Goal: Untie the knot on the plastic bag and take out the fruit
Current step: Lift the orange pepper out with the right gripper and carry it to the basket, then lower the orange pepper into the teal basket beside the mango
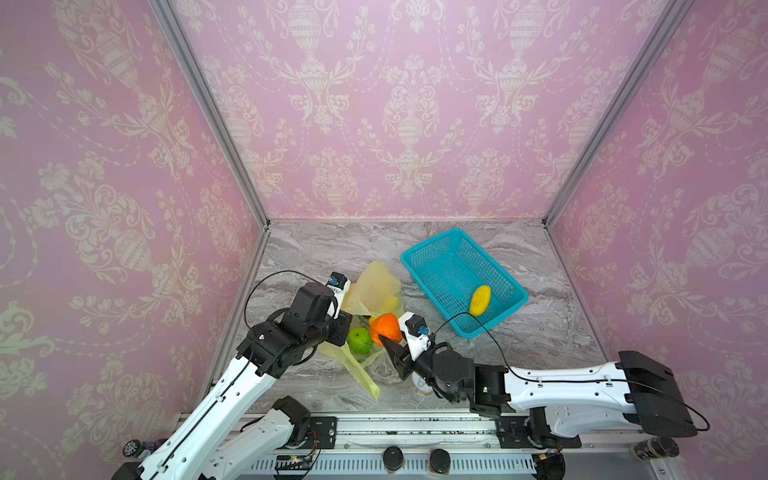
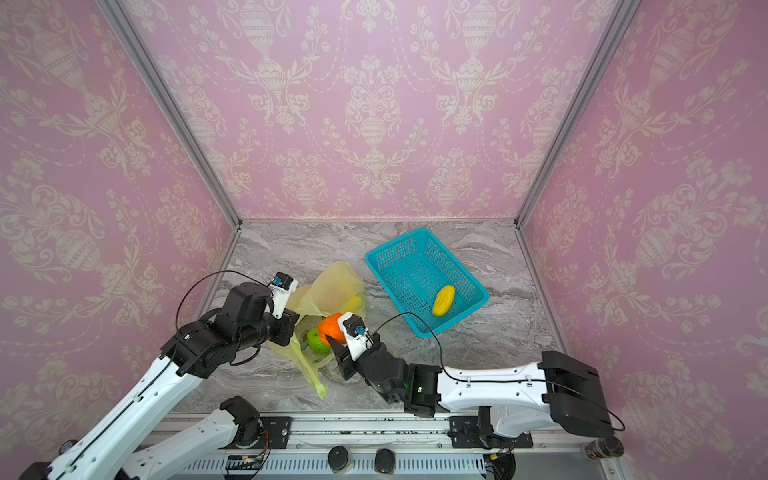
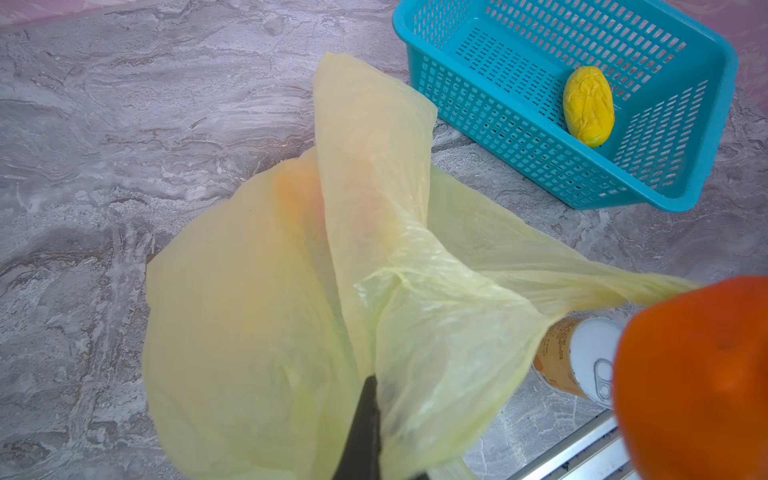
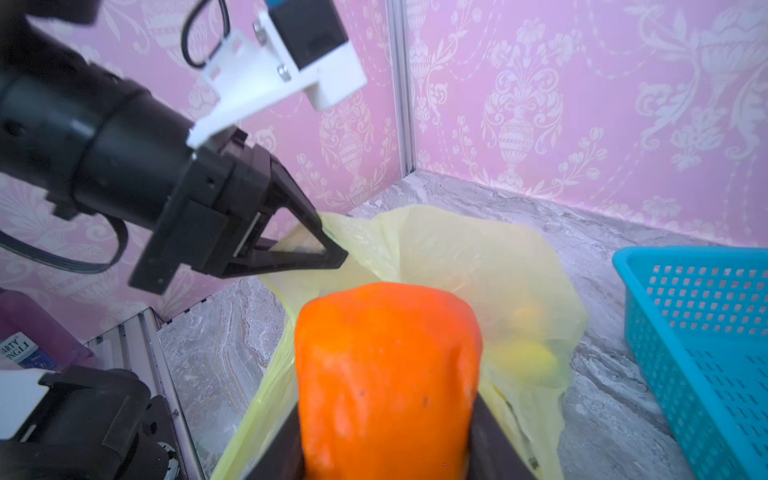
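A teal basket [image 1: 430, 253] sits right of the plastic bag [image 1: 376, 284], apart from it, holding one yellow fruit [image 1: 480, 300]. A white-lidded can [image 3: 582, 361] sits beside the bag near the front rail. The bag lies crumpled on the marble table [image 1: 316, 249], mouth gaping, a loose handle strip [image 1: 368, 380] trailing frontward. The left gripper [image 4: 334, 251] pinches the bag's rim, held up off the table. The right gripper [image 4: 386, 403] clasps an orange [image 1: 385, 326] at the mouth, beside a green apple [image 1: 360, 340]. Pale yellow shapes [image 1: 392, 301] inside are probably more fruit. Bare table lies behind the bag; the left wall is close.
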